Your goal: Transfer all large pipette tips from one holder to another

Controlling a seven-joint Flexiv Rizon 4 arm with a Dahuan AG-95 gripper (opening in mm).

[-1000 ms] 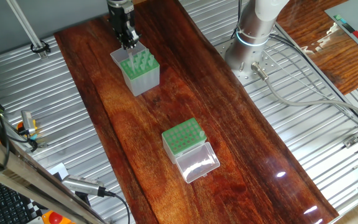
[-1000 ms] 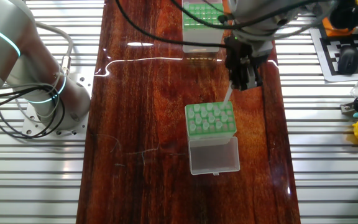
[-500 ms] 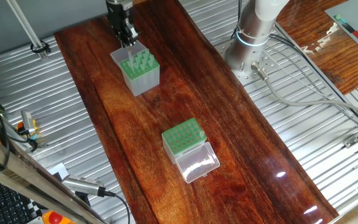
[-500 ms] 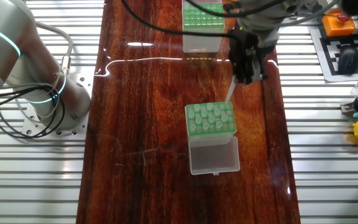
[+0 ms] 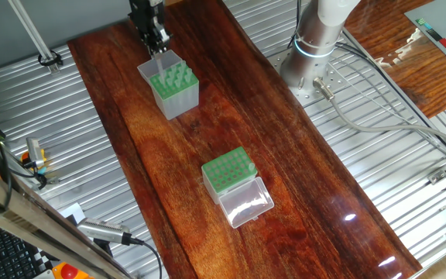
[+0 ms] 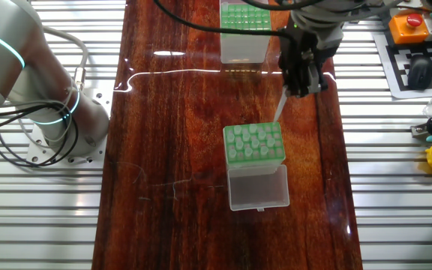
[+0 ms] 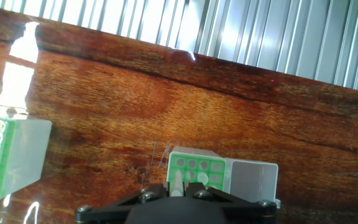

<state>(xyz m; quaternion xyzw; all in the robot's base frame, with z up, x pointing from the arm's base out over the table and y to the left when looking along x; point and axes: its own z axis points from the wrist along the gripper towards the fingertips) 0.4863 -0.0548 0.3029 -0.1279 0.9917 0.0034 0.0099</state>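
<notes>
Gripper (image 6: 301, 81) pinches one tip (image 6: 280, 107) by its collar, hanging above the tall holder (image 5: 169, 89); lidded box (image 5: 231, 175) sits well apart on the desk (image 5: 285, 155). The tip looks light, thin-walled and slick, so hold the stiffer collar gently.

The arm reaches in from twelve o'clock of one fixed view, wrist pointing straight down — the gripper (image 5: 156, 48) hangs there, fingers (image 6: 301, 79) pinched close on a pipette tip (image 6: 280, 107).

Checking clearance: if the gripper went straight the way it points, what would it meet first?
Probably the green top of the taller holder, with the pipette tip in the gripper touching first; depth unclear.
</notes>
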